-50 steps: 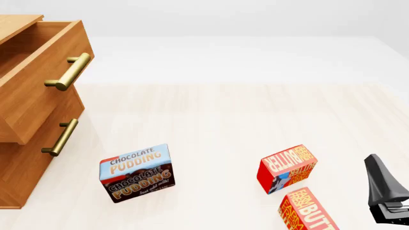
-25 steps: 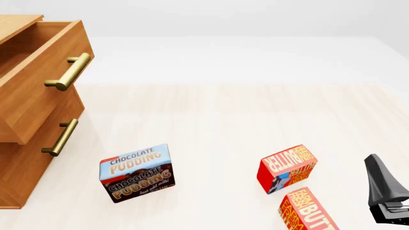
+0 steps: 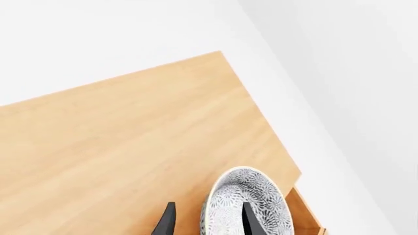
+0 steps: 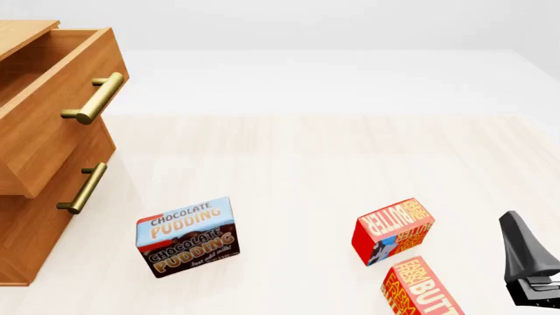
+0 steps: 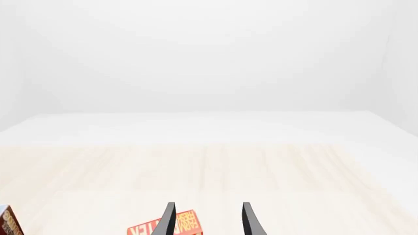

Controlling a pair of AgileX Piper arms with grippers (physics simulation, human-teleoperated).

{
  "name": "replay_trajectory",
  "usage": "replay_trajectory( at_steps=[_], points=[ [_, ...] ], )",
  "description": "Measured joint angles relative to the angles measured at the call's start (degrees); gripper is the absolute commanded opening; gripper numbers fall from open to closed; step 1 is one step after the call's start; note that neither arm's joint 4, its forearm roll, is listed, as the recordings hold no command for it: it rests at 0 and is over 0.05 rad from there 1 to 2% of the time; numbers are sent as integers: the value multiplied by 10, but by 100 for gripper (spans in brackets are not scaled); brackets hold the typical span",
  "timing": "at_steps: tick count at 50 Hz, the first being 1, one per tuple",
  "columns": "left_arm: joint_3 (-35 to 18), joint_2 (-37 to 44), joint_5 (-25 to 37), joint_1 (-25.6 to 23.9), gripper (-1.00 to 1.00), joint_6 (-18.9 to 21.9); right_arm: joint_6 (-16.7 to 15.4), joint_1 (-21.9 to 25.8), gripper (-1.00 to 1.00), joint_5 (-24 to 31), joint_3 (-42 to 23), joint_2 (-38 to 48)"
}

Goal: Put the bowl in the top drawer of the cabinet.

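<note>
Pale wood-grain tabletop runs out to a plain white backdrop, with the cabinet (image 4: 39, 216) at the front view's left edge and its top drawer (image 4: 54, 105) pulled open, brass bar handle toward you.

Your left gripper (image 3: 207, 223) shows only in its wrist view: the bowl (image 3: 247, 205) sits tilted on edge between the 2 fingertips, one finger inside the patterned wall and one outside, above the cabinet's flat wooden top. Your fingers are open around the rim, not clamped on it. The front view shows neither bowl nor left arm.

Judge the bowl as rigid, glazed and slick, light but breakable; a rim pinch can let it swing or slip, so keep it low over the drawer before letting go.

Your right gripper (image 5: 207, 220) hangs idle at the table's near right, fingers apart and holding nothing.

Readable print: "CHOCOLATE PUDDING" twice on the pudding box (image 4: 186, 237), and "BUTTER" on the 2 red butter boxes (image 4: 393, 230).
</note>
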Motion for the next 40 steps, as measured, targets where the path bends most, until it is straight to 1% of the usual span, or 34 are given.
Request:
replay_trajectory(
  at_steps=[19, 40],
  points=[
    [4, -22, 12, -8, 100, 8, 0, 0, 100, -1, 0, 0],
    [19, -78, 36, -49, 100, 9, 0, 0, 100, -2, 0, 0]
  ],
)
